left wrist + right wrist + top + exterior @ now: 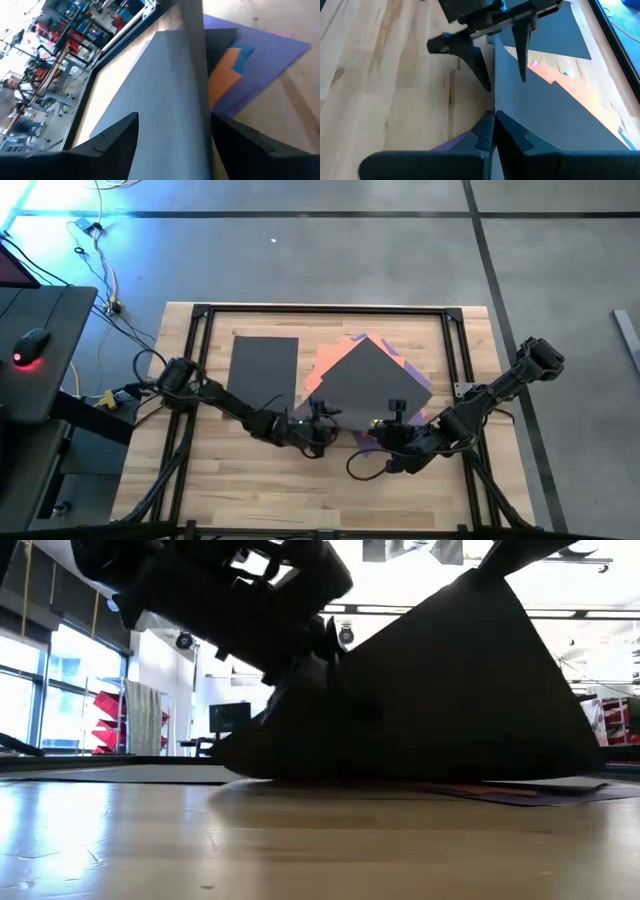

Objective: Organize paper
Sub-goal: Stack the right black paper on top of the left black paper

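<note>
A dark grey sheet of paper lies askew on a fanned pile of orange, purple and blue sheets. Its near corner is raised and its far part rests on the pile. My right gripper is shut on that raised corner. My left gripper is open just to its left, one finger on either side of the raised sheet's edge; I cannot tell whether they touch it. A second dark grey sheet lies flat on the table farther left. My right gripper pinches the raised dark grey sheet at its near corner, a single layer between the two fingers. The fingers slant down from the table's near right. The sheet stands up like a tent, its lower edge on the pile.
A black metal frame borders the wooden table top. Bare wood stretches along the near edge. A dark desk with a mouse and cables stands beyond the table's left side.
</note>
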`<act>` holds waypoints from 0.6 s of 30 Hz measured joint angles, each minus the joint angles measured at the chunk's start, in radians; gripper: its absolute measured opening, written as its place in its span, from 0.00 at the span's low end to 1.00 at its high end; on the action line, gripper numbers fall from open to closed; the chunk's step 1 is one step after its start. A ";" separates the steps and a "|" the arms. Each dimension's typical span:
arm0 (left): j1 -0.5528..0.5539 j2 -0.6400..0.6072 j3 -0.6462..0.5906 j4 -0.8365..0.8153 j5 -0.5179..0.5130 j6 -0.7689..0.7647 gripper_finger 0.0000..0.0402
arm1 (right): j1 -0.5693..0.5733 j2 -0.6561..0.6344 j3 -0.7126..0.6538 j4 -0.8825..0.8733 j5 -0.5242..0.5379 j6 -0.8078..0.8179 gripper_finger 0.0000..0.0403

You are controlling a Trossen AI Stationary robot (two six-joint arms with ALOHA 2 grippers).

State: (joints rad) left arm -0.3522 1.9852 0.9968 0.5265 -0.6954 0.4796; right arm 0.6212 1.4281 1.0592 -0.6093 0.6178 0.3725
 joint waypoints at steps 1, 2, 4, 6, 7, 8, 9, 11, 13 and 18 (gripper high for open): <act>0.000 0.002 0.008 -0.018 0.012 -0.011 0.47 | 0.000 0.000 0.000 0.001 0.000 0.000 0.00; -0.001 0.002 0.018 -0.044 0.029 -0.029 0.42 | 0.000 0.000 0.000 0.001 0.000 -0.002 0.00; -0.001 0.001 0.040 -0.101 0.053 -0.071 0.27 | 0.000 0.000 0.000 0.002 0.000 -0.013 0.00; -0.001 -0.002 0.060 -0.172 0.056 -0.117 0.10 | 0.000 0.000 0.000 0.009 0.001 -0.016 0.00; 0.000 -0.002 0.071 -0.202 0.054 -0.142 0.05 | 0.000 0.000 0.000 0.012 0.004 -0.017 0.00; 0.000 -0.002 0.080 -0.224 0.046 -0.166 0.03 | 0.000 0.000 0.000 0.013 0.008 -0.019 0.00; 0.000 -0.002 0.088 -0.242 0.032 -0.193 0.02 | 0.000 0.000 0.000 0.013 0.011 -0.020 0.00; -0.002 -0.003 0.098 -0.243 0.022 -0.245 0.01 | 0.001 0.000 0.000 0.013 0.030 -0.037 0.00; -0.005 -0.016 0.099 -0.247 0.013 -0.297 0.00 | 0.003 0.000 0.001 0.014 0.044 -0.065 0.01; -0.005 -0.081 0.096 -0.290 0.005 -0.448 0.00 | 0.019 -0.001 0.075 -0.049 0.143 -0.087 0.13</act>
State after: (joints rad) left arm -0.3572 1.9047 1.0927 0.2362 -0.6903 0.0320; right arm 0.6400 1.4273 1.1340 -0.6581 0.7608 0.2853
